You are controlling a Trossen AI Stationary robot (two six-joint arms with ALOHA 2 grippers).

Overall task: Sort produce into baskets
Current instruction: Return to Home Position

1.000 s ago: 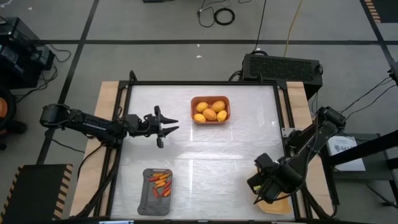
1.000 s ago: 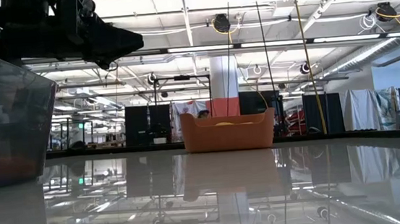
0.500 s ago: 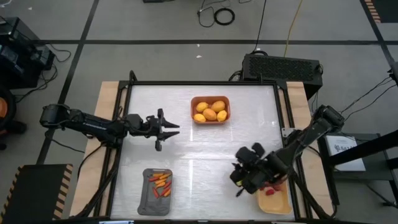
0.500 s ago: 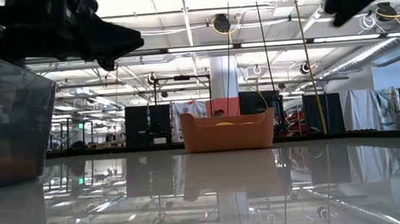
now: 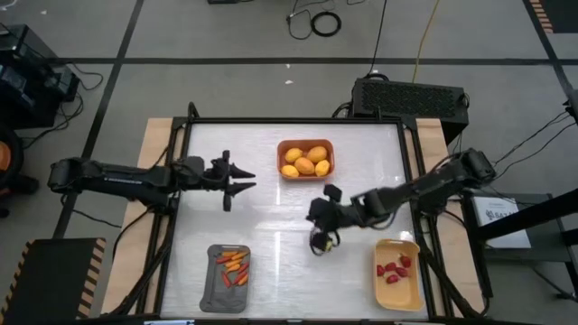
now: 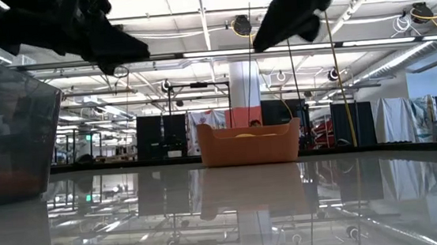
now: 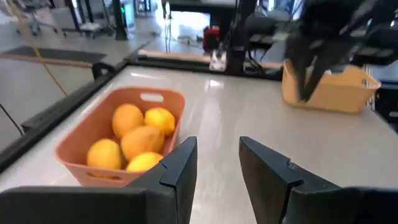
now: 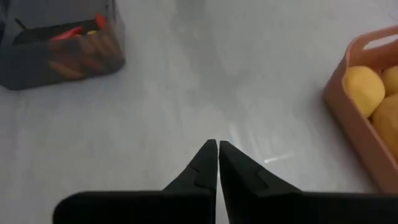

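Three baskets rest on the white table. The orange-brown basket (image 5: 305,160) at the far middle holds yellow lemon-like fruits (image 7: 134,134). Thin orange-red sticks (image 5: 235,267) lie in the dark grey basket (image 5: 229,278) at the near left. Red berry lumps (image 5: 392,270) sit in the pale yellow basket (image 5: 397,289) at the near right. My right gripper (image 5: 319,244) hangs shut over the bare middle of the table, slanting down, with nothing between its fingers (image 8: 217,144). My left gripper (image 5: 246,180) hovers open left of the orange-brown basket, nearly level, its fingers empty (image 7: 217,163).
Bare tabletop (image 5: 271,217) lies between the three baskets. A black frame (image 5: 181,181) edges the table. Behind the far edge stands a black box (image 5: 408,97). The right arm (image 5: 415,190) stretches from the right side across to the middle.
My right gripper has swung from above the pale yellow basket toward the table's middle, rolling as it went, and its fingers have shut. The red lumps in that basket have come into view. My left gripper has tipped down a little from level.
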